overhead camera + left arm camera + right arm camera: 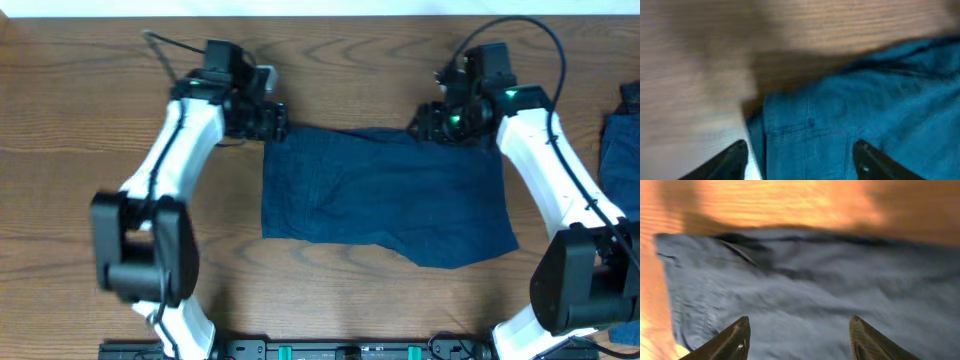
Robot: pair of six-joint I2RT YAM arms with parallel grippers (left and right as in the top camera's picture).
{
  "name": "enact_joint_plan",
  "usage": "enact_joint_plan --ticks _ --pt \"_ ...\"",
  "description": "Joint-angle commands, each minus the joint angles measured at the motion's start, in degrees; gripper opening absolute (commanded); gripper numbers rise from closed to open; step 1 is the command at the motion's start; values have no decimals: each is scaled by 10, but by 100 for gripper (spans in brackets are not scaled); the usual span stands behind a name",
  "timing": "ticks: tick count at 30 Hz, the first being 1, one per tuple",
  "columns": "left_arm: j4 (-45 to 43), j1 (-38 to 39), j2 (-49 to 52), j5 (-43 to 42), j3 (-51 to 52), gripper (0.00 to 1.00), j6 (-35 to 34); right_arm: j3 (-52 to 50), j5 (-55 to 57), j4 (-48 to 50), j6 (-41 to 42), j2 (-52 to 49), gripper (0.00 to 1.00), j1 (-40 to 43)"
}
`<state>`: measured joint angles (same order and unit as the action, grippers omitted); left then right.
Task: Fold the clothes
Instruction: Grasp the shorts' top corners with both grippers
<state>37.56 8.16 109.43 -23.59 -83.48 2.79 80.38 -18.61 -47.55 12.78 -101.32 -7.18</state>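
Observation:
The dark navy-blue clothes (385, 195) lie flat, folded into a rough rectangle in the middle of the table. My left gripper (268, 122) is at its far left corner; in the left wrist view the jaws (801, 161) are open and spread over the fabric (850, 125), holding nothing. My right gripper (432, 122) is at the far right edge; in the right wrist view its jaws (800, 339) are open above the fabric (805, 285), holding nothing. No button shows.
A brighter blue fabric heap (622, 135) lies at the right edge of the wooden table (80, 100). Both arm bases stand at the near edge of the table.

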Motion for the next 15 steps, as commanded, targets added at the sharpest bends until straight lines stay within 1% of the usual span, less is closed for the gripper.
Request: enact_joint_plan --ticks 1,5,9,12,13,15 --pt "-26 1 35 13 -1 65 8 -3 33 -25 -7 -3 61 17" --pt "-34 1 68 33 -1 63 9 -3 72 -57 -9 -3 61 25" --pt "-39 1 84 31 -1 52 8 -3 92 -59 -9 -3 62 26" --pt "-44 1 84 4 -1 29 8 -3 123 -58 -9 -3 62 27" --pt "-44 1 84 -21 -1 24 9 -3 140 -58 -8 -3 61 28" --pt "-40 -1 80 -56 -1 19 14 -3 169 -57 -8 -3 61 33"
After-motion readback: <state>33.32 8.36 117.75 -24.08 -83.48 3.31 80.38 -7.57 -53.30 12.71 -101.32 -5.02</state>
